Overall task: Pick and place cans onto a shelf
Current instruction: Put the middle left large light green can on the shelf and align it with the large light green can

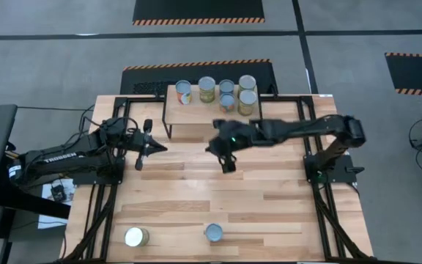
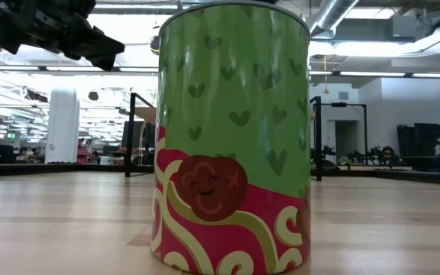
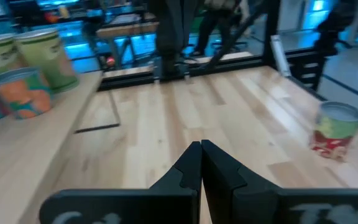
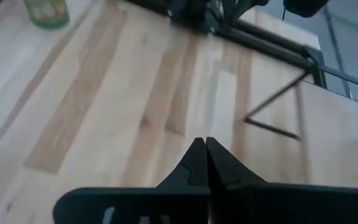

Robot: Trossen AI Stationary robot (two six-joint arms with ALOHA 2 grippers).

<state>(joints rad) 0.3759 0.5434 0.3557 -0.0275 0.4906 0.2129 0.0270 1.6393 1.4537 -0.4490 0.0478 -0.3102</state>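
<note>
Near edge of the surface: two cans stand loose, well apart from both my hands. One, pale-topped, sits at the near left; the other, silvery blue-topped, near the middle. In the low view the middle can fills the frame: green label with hearts, red band, smiling tomato face, cream swirls.

Mid-surface: my right hand hangs over bare wood, fingers pressed together, empty. Arm stretched in from the right, wrist bent down. Its wrist view shows the pale-topped can far off and a thin black leg of the shelf.

My left hand sits left of centre, fingers also closed on nothing, arm reaching in low from the left edge. Its wrist view catches the green-and-red can off to one side, upright.

Far edge: shelf, light plank on thin black legs. Six cans stand on its back part in a loose cluster: orange-labelled one leftmost, green ones beside it.
</note>
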